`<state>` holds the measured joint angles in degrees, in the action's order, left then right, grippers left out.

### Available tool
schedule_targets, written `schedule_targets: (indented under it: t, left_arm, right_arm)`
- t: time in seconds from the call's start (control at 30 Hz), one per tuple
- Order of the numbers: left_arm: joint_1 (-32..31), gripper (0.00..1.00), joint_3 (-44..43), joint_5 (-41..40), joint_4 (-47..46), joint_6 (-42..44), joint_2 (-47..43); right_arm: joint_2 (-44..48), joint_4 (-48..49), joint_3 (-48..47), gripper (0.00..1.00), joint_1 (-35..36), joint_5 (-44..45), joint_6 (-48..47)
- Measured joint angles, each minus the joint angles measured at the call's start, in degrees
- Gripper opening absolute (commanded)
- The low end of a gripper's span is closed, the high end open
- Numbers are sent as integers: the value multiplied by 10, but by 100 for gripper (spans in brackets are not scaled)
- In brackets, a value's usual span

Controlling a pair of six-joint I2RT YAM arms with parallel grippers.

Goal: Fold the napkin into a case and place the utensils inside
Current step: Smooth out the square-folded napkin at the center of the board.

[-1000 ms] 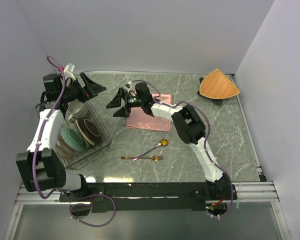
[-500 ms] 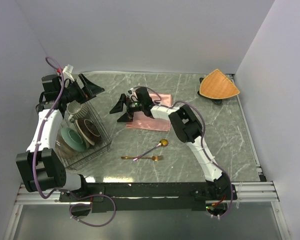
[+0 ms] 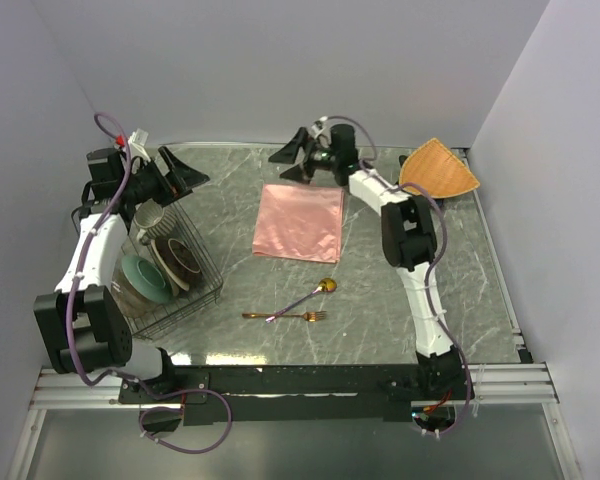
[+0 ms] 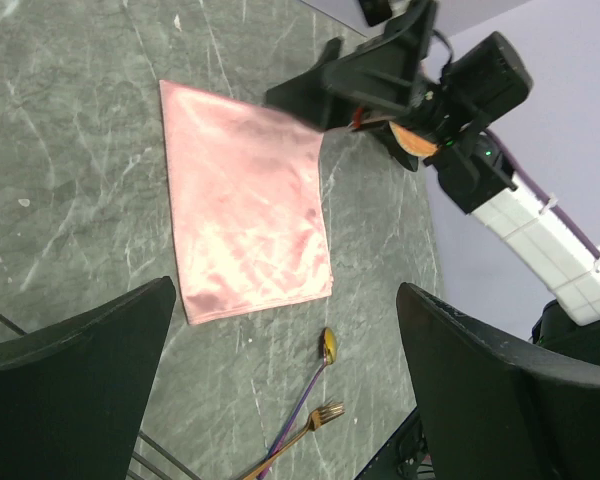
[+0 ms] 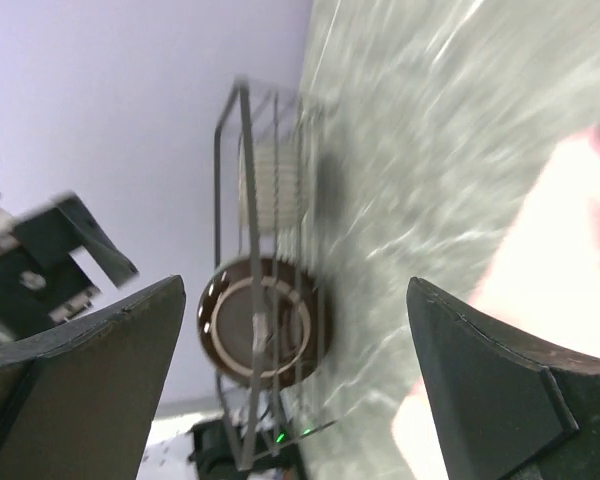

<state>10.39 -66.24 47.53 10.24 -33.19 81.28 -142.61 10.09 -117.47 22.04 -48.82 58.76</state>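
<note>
From above, the napkin [image 3: 300,222] lies spread flat on the table [image 3: 450,270], close to square, with its slightly longer sides running from left to right. The right gripper [image 3: 296,160] hangs by the napkin's far edge with its jaws spread wide and nothing between them. The left gripper [image 3: 184,168] is well off to the napkin's left over the wire rack [image 3: 180,295], equally agape and empty. The right arm is therefore plainly the nearer one for a first fold. The spoon [image 3: 316,292] lies just off the napkin's near edge and the fork [image 3: 286,316] a little nearer the bases, both apart from the cloth. A woven mat [image 3: 438,168] sits well beyond the napkin's far right corner. The left wrist view looks across the napkin from its left: the whole cloth shows between the two parted black fingers [image 4: 75,390], the right gripper overlaps one far corner, and both utensils sit past the opposite edge. The right wrist view is blurred. Only a pink strip of napkin shows at its right side, with the rack and a brown bowl [image 5: 260,322] across from it, so the cloth lies off to one side of that gripper rather than between its fingers.
</note>
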Motion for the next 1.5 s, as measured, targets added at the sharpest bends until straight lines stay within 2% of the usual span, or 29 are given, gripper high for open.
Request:
schedule_targets:
  t: [0.17,0.67,0.9,1.07,1.1,1.17,1.2,1.23,1.3,1.33,1.43,1.5]
  left_arm:
    - [-6,99,-7,-9,1,4,17]
    - [-28,99,-32,-39,32,47,53]
    - [-83,99,-65,-96,68,171,57]
    - [-170,99,-104,-143,74,302,80]
    - [-196,96,-112,-152,67,332,90]
    - [-246,81,-115,-167,49,383,108]
    - [-272,68,-114,-173,44,408,116]
    - [-299,62,-111,-179,34,433,125]
    - [-339,50,-103,-187,12,472,142]
    - [-362,49,-97,-189,-1,492,151]
    - [-410,50,-87,-189,-27,531,182]
    - [-432,50,-87,-189,-39,550,205]
  right_arm:
    - [-3,-15,-5,100,-47,3,-25]
    - [-88,-47,-27,100,-78,-13,-76]
    - [-93,-47,-43,100,-85,-9,-87]
    - [-63,-54,-19,100,-86,-18,-89]
    - [-47,-60,-7,100,-86,-18,-94]
    - [-9,-82,16,95,-87,-16,-113]
    - [15,-100,27,90,-87,-12,-133]
    - [40,-119,39,78,-88,-5,-155]
    - [86,-156,56,64,-91,10,-198]
    - [112,-175,68,50,-95,14,-219]
    - [162,-203,101,32,-111,24,-265]
    - [172,-216,119,29,-121,28,-287]
